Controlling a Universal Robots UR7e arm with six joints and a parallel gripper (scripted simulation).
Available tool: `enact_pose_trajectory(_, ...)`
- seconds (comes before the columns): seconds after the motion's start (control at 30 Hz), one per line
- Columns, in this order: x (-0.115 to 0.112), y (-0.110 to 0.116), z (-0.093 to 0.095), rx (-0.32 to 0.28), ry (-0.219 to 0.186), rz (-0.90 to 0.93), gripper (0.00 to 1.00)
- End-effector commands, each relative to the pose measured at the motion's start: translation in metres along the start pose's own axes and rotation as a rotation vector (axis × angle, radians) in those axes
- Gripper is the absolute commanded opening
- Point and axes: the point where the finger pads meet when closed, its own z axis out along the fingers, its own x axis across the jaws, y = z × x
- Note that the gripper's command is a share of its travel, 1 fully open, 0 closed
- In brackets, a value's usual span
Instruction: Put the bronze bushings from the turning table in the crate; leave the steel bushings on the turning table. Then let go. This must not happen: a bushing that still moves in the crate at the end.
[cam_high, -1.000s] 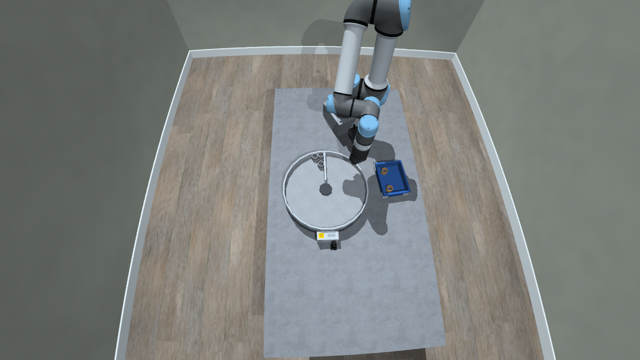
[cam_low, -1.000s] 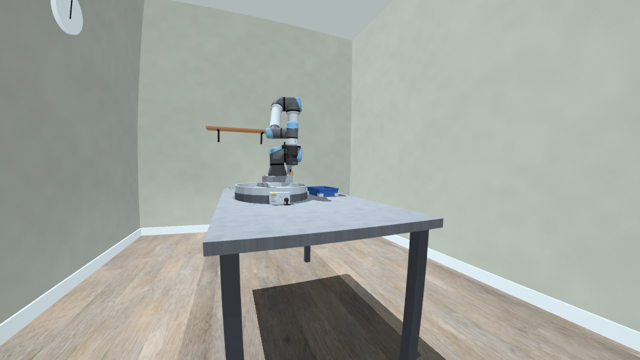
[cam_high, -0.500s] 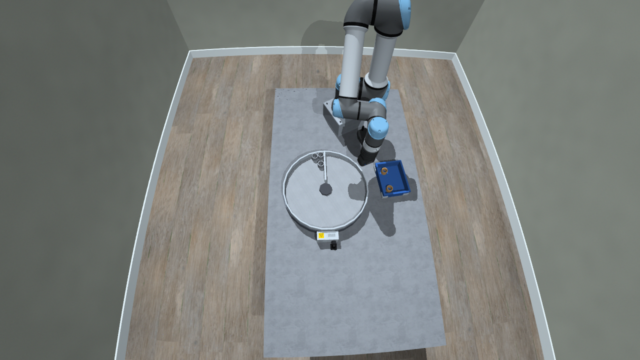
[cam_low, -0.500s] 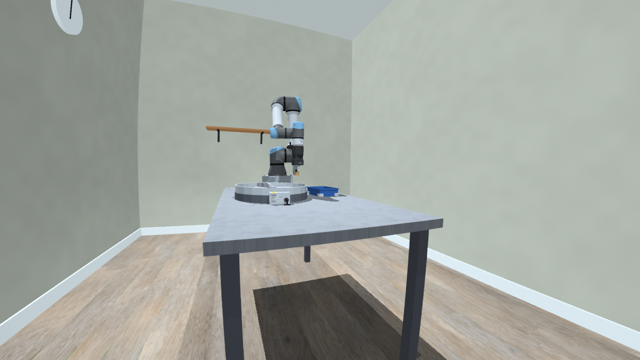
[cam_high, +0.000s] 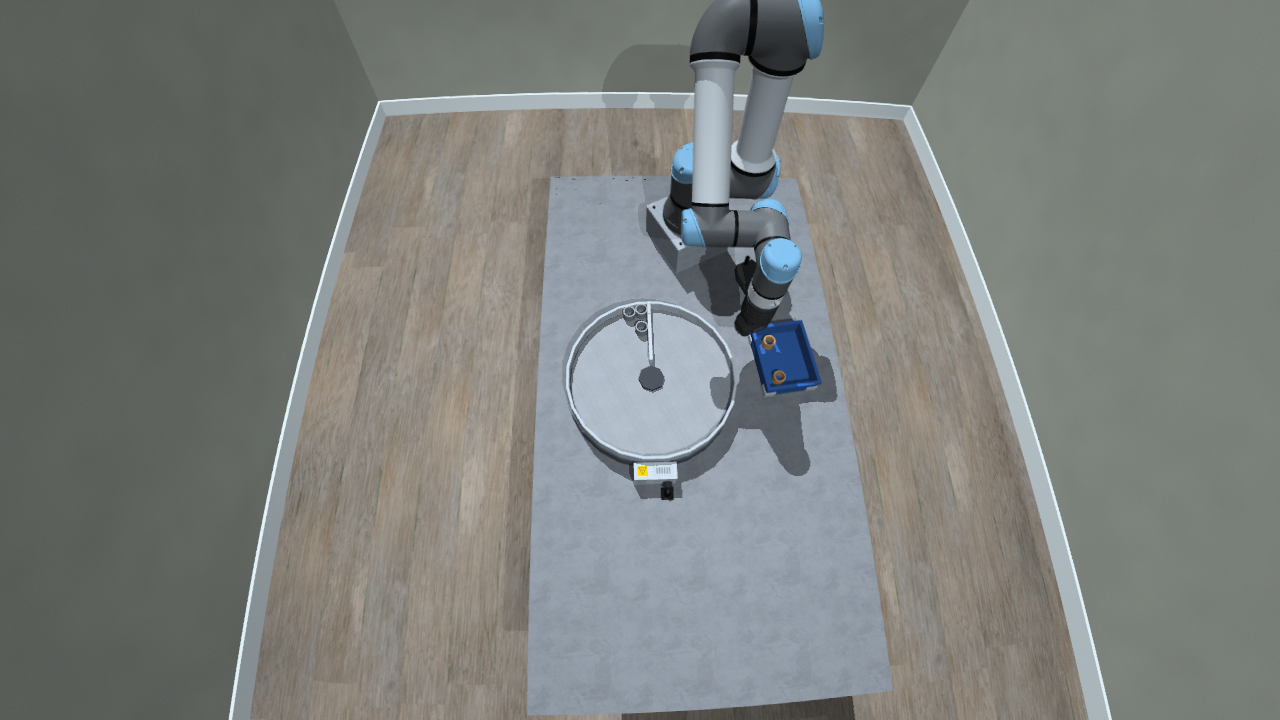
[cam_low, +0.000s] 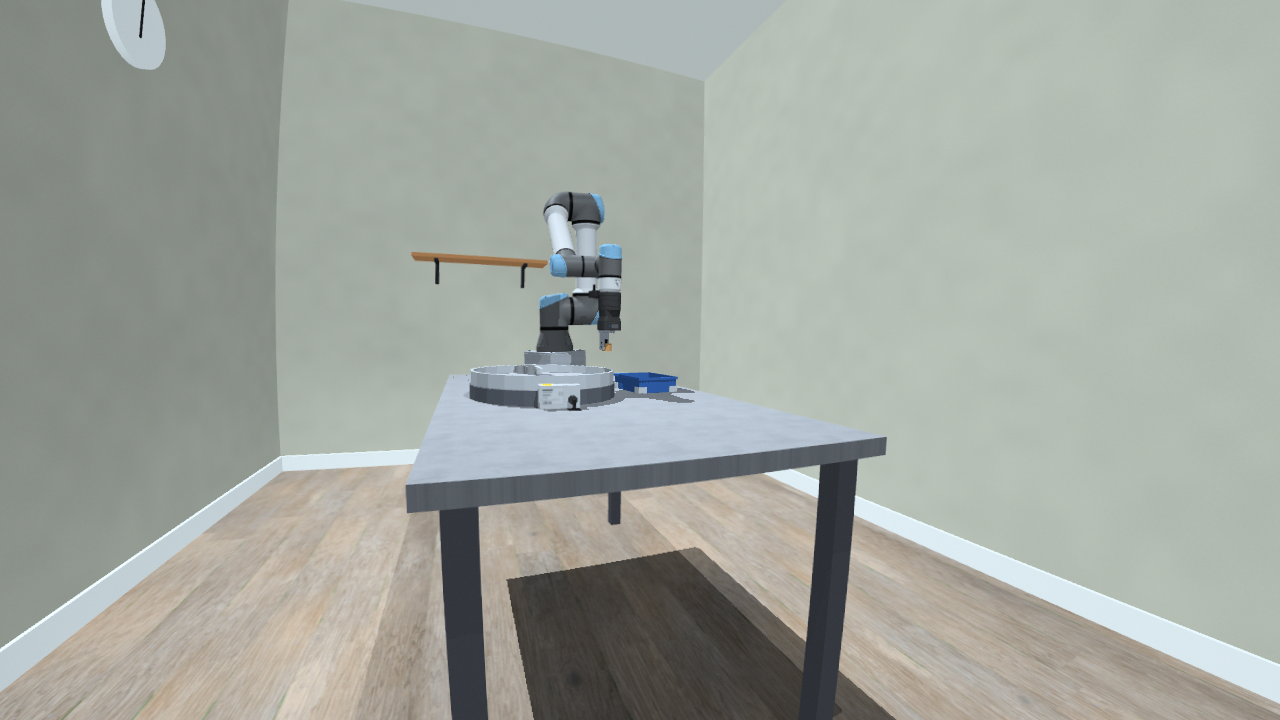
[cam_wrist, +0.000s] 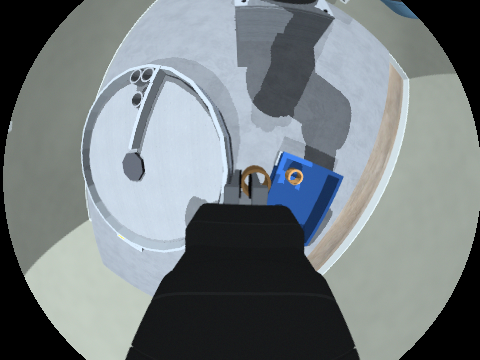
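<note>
My gripper (cam_high: 742, 324) (cam_low: 606, 340) (cam_wrist: 245, 178) is shut on a bronze bushing (cam_low: 606, 345) (cam_wrist: 251, 171) and holds it well above the table, by the edge of the blue crate (cam_high: 811, 355) (cam_low: 646, 383) (cam_wrist: 322, 199) that faces the turning table. Two bronze bushings (cam_high: 767, 341) (cam_high: 778, 377) lie in the crate; the wrist view shows one (cam_wrist: 295, 176). Three steel bushings (cam_high: 630, 312) (cam_high: 640, 328) (cam_wrist: 140, 76) stand at the back of the turning table (cam_high: 573, 376) (cam_low: 501, 380) (cam_wrist: 92, 140), beside its radial bar (cam_high: 654, 331).
The arm's base (cam_high: 666, 228) stands behind the turning table and crate. A small control box (cam_high: 655, 470) (cam_low: 559, 394) sits at the turning table's front. A wooden shelf (cam_low: 478, 260) hangs on the back wall.
</note>
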Motion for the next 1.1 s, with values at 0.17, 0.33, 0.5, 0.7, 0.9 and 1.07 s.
enact_pose_trajectory(0.17,0.042,0.03,0.0,-0.001,0.0,0.0,0.0)
enact_pose_trajectory(0.33,0.042,0.03,0.0,-0.001,0.0,0.0,0.0)
enact_pose_trajectory(0.5,0.042,0.03,0.0,-0.001,0.0,0.0,0.0)
enact_pose_trajectory(0.7,0.085,0.06,0.0,-0.001,0.0,-0.001,0.0)
enact_pose_trajectory(0.9,0.085,0.06,0.0,-0.001,0.0,-0.001,0.0)
enact_pose_trajectory(1.07,0.085,0.06,0.0,-0.001,0.0,-0.001,0.0)
